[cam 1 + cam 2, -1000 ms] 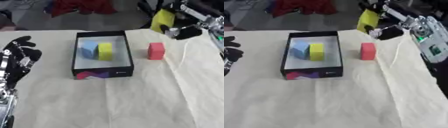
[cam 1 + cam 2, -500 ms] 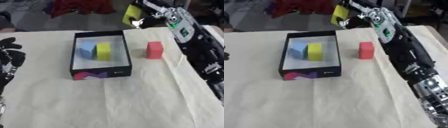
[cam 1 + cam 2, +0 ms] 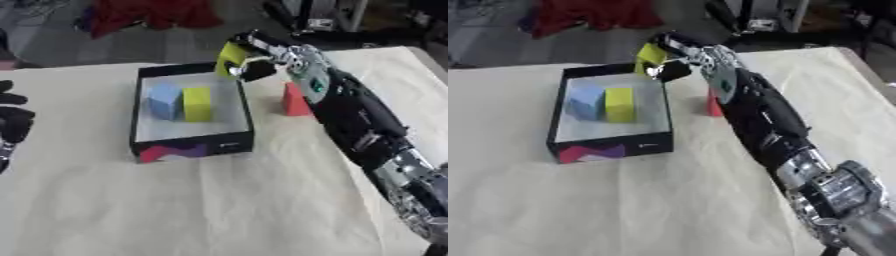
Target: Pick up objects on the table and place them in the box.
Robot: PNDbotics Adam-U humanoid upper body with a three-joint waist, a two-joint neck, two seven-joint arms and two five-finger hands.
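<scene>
My right hand [image 3: 255, 61] is shut on a yellow block [image 3: 231, 55] and holds it in the air over the far right corner of the black box [image 3: 191, 147]. Inside the box a blue block [image 3: 164, 101] and a yellow block [image 3: 197, 104] stand side by side on the white floor. A red block [image 3: 294, 99] stands on the cloth just right of the box, partly hidden behind my right forearm. My left hand [image 3: 10, 122] shows at the left edge, dark, its fingers hard to make out.
The table is covered with a cream cloth [image 3: 219, 200]. My right arm [image 3: 367, 135] stretches across the right side from the lower right corner. Red fabric [image 3: 149, 12] and dark equipment lie beyond the table's far edge.
My right hand has carried the yellow block leftward, from right of the red block to above the box's far right corner. The camera view has shifted as well.
</scene>
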